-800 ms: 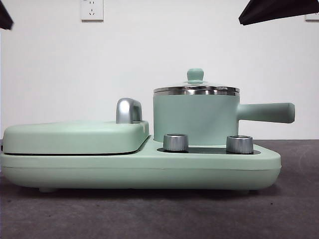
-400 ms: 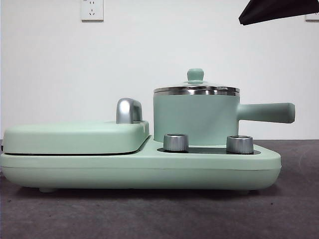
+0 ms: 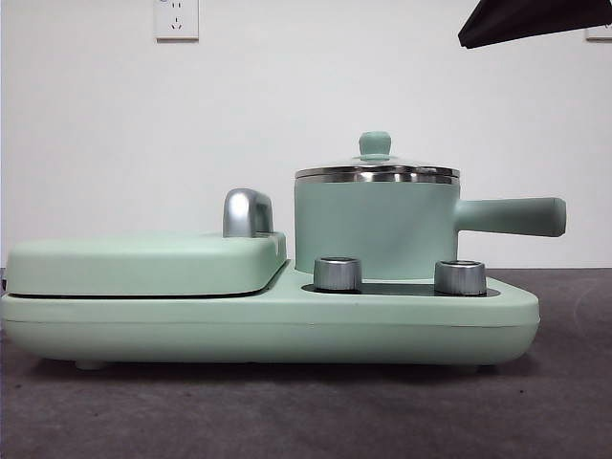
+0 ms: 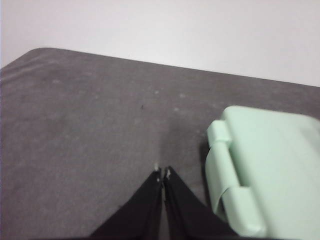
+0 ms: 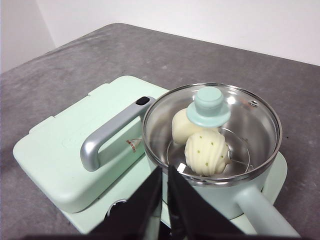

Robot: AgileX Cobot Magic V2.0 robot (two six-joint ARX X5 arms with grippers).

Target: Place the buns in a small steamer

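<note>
The small steamer (image 3: 375, 226) stands on the right of the mint-green cooker, its glass lid (image 5: 248, 120) and green knob (image 5: 209, 106) on top. Through the lid I see both buns inside on a wire rack: the smooth one (image 5: 181, 126) and the ridged one with green flecks (image 5: 206, 152). My right gripper (image 5: 164, 172) hovers shut above the steamer's near rim, holding nothing; in the front view it shows only as a black tip (image 3: 526, 19) at the top right. My left gripper (image 4: 162, 174) is shut over the bare table beside the griddle lid (image 4: 270, 165).
The flat griddle lid (image 3: 143, 263) with its chrome handle (image 3: 246, 212) fills the cooker's left half. Two steel knobs (image 3: 337, 273) sit on the base (image 3: 268, 330) in front of the steamer. The steamer's handle (image 3: 512, 216) sticks out to the right. Dark grey table (image 3: 287, 411) all around.
The black tip at the front view's top left corner has gone out of view. The steamer, lid and the top right tip have not moved.
</note>
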